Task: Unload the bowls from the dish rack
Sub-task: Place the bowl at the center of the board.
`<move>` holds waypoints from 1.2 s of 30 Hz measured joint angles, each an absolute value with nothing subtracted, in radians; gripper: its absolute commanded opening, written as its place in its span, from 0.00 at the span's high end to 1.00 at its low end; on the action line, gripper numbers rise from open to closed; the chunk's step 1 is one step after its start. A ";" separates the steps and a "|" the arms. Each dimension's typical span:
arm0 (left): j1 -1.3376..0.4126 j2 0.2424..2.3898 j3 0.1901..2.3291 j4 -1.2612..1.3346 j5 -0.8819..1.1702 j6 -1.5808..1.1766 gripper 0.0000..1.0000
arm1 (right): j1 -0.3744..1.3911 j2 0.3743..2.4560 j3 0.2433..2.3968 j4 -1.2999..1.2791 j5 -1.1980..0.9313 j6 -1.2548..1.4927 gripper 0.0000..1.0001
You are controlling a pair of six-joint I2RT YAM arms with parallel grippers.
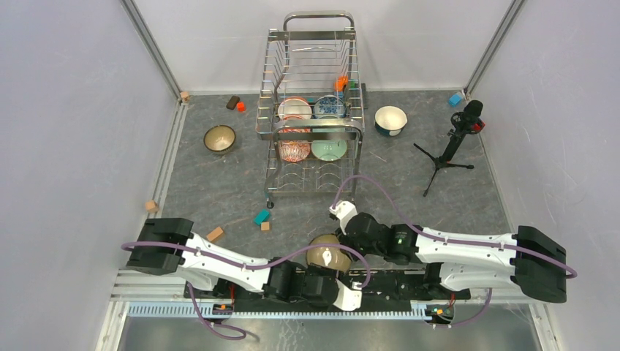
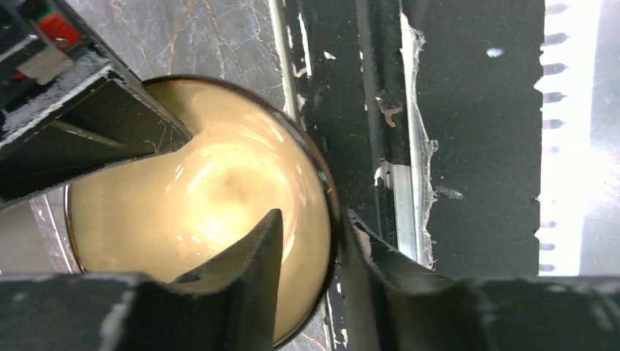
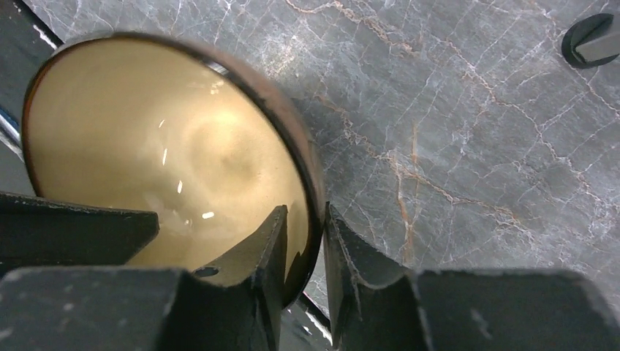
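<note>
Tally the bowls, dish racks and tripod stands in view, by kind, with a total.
Bowls: 7
Dish rack: 1
Tripod stand: 1
Total: 9

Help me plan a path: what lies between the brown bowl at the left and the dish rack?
Nothing. In the top view, the stretch of table between the brown bowl and the dish rack is bare.
</note>
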State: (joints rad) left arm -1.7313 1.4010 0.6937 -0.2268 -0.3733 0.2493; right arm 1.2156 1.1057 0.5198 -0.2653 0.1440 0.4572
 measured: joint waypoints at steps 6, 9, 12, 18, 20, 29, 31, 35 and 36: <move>-1.732 1.393 0.702 -0.226 -0.409 0.220 0.28 | 1.217 1.102 0.520 -0.264 0.159 0.463 0.84; -1.732 1.371 0.702 -0.231 -0.421 0.204 0.19 | 1.217 1.092 0.520 -0.268 0.161 0.467 0.86; -1.732 1.333 0.703 -0.245 -0.440 0.183 0.05 | 1.217 1.077 0.519 -0.287 0.163 0.468 0.87; -1.732 1.208 0.725 -0.317 -0.472 0.096 0.00 | 1.218 1.038 0.516 -0.336 0.173 0.467 0.91; -1.732 1.143 0.725 -0.329 -0.482 0.061 0.00 | 1.218 1.033 0.513 -0.340 0.178 0.467 0.97; -1.732 0.916 0.679 -0.350 -0.633 -0.266 0.00 | 1.221 0.996 0.493 -0.350 0.196 0.479 1.00; -1.732 0.907 0.655 -0.352 -0.664 -0.374 0.01 | 1.222 0.980 0.485 -0.358 0.208 0.485 1.00; -1.729 0.951 0.633 -0.357 -0.686 -0.575 0.16 | 1.222 0.947 0.467 -0.372 0.228 0.505 1.00; -1.728 0.975 0.633 -0.357 -0.689 -0.624 0.19 | 1.222 0.941 0.466 -0.377 0.231 0.509 1.00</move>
State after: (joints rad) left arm -1.7275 0.9749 0.6327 -0.3573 -0.6888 -0.6235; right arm 1.2221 0.9409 0.4656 -0.3767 0.2310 0.5095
